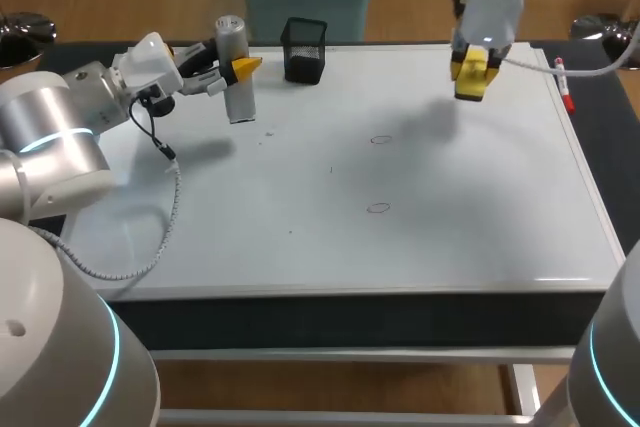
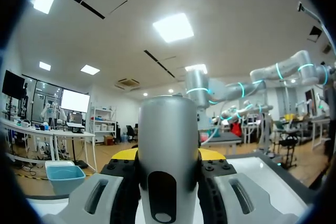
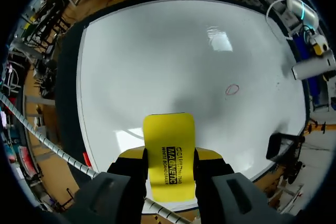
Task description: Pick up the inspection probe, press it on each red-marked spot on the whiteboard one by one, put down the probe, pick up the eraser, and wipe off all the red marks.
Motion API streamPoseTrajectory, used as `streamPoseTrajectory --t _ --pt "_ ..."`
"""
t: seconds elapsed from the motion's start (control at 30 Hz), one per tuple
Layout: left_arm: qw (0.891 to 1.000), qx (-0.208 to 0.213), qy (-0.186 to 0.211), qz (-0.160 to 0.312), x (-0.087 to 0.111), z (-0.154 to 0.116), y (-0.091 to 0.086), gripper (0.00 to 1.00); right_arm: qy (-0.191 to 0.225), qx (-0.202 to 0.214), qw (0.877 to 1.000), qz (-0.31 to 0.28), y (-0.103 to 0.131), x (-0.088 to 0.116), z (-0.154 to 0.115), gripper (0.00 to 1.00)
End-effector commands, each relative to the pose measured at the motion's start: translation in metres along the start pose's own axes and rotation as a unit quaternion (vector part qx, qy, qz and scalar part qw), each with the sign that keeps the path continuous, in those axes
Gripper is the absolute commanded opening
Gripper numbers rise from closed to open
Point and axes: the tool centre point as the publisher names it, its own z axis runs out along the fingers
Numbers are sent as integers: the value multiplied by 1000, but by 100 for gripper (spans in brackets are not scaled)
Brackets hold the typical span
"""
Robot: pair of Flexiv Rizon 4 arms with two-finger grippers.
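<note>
The task looks to be past its midpoint but not nearly finished. The eraser (image 3: 169, 140) is already picked up: the right hand (image 1: 472, 71) pinches it between both fingers, one on each long side, and holds it above the far right part of the whiteboard (image 1: 450, 227), apart from the surface. The probe (image 1: 240, 99) has not been put down. The left hand (image 1: 240, 69) clamps it around its middle at the far left of the whiteboard, just beside a black mesh pen holder (image 1: 304, 50). The probe stands nearly upright with its lower end well above the board, not touching it. Nothing has been wiped, as far as can be seen. Two small red marks remain, thin ovals drawn in outline, one near the middle of the board (image 1: 380, 139) and one nearer the front edge (image 1: 377, 208). The right wrist view shows one of them ahead of the eraser, well apart from it. Whether both spots have been pressed cannot be read from the marks. What is left, I judge, is to set the probe down, bring the eraser to each oval and rub it away. The probe is a smooth grey metal cylinder with a rounded top and a dark slot in its side. The eraser is a flat yellow block with black print on its back. A red marker (image 1: 564, 87) lies on the dark worktop (image 1: 605, 137) just beside the board's right edge.
</note>
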Motion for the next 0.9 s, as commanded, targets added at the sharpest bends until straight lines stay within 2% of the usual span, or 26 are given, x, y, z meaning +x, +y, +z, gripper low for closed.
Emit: streamPoseTrajectory --t 0.03,0.27,0.43,0.63,0.9 --pt "1000 1 -1 0 1 0 -1 0 18 33 999 -30 44 -17 -6 0" --pt "1000 1 -1 0 1 0 -1 0 22 31 995 -88 87 -55 -1 0" --pt "1000 1 -1 0 1 0 -1 0 13 29 993 -116 107 -80 4 0" --pt "1000 1 -1 0 1 0 -1 0 18 28 989 -145 122 -101 21 0" --pt "1000 1 -1 0 1 0 -1 0 14 6 985 -171 125 -121 50 0"
